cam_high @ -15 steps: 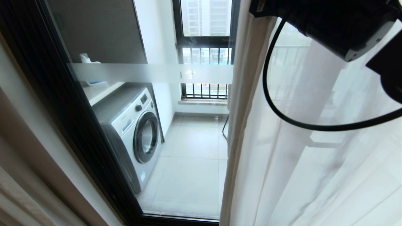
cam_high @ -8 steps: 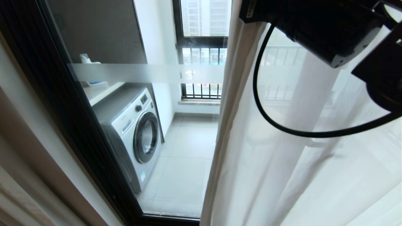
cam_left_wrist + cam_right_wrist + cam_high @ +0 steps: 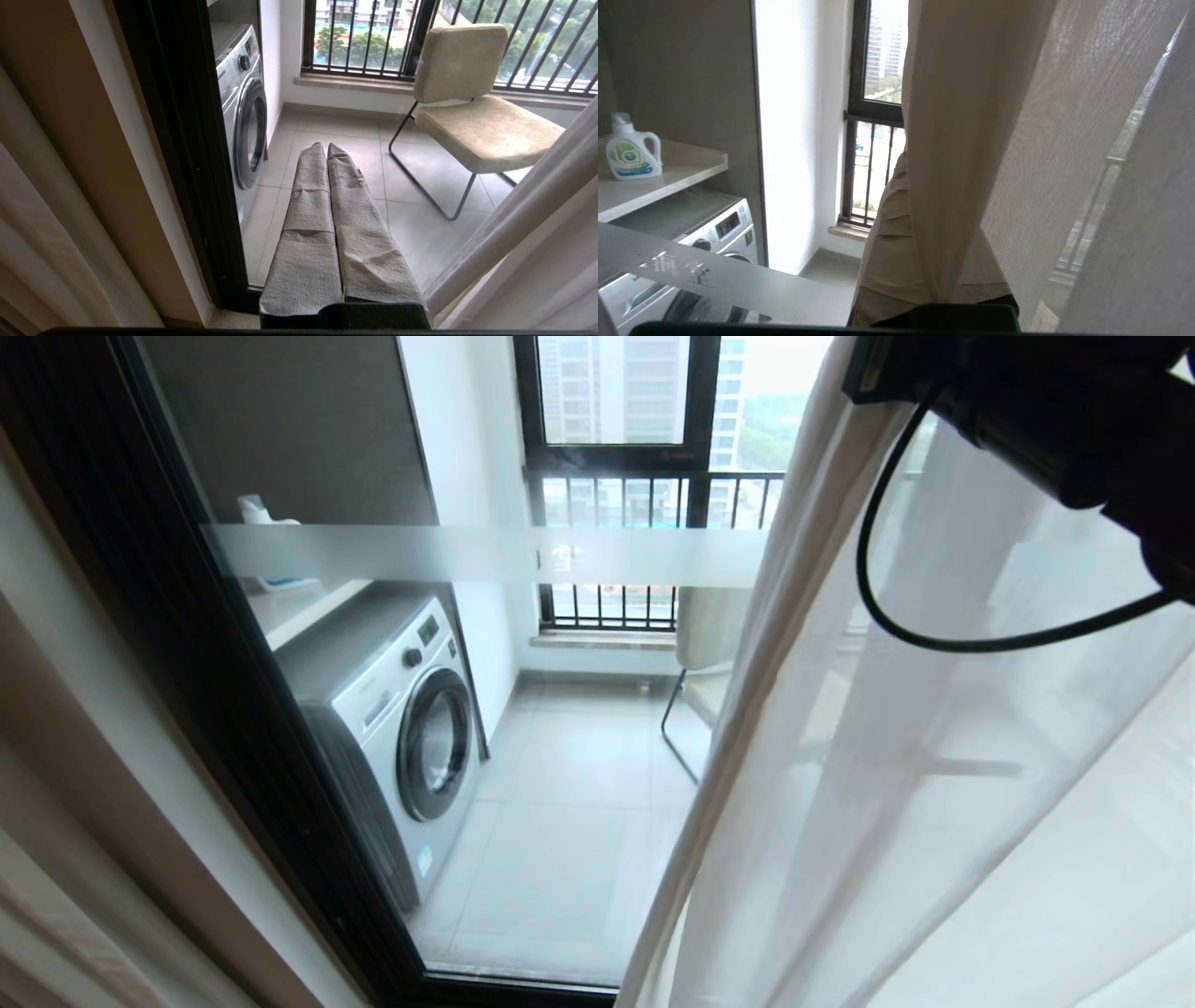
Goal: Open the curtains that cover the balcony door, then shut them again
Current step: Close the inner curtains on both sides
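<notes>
Beyond the glass of the balcony door [image 3: 373, 644] we look from our head view onto a tiled balcony, with a washing machine [image 3: 392, 728] at centre left and the barred outer window [image 3: 616, 476] at top centre. A frosted band crosses the glass at upper middle. The curtains [image 3: 887, 784], their sheer white layer, fill the right half of the frame, the leading edge slanting from top right to bottom centre. Our right arm [image 3: 1055, 401] sits dark in the upper right corner, a black cable [image 3: 896, 625] looping below it; its fingers lie outside this view.

Through our left wrist view, the left gripper [image 3: 327, 149] points at the balcony floor from bottom centre, its two cloth-wrapped fingers pressed together with nothing between them. A beige chair [image 3: 472, 102] stands at upper right, and the sheer curtain edge crosses the lower right corner.

Through our right wrist view, the right gripper [image 3: 901, 186] rises from bottom centre, its fingers clenched, with a fold of the sheer hanging across them; we cannot tell whether fabric is pinched. A detergent bottle [image 3: 630, 149] stands on a shelf at left.
</notes>
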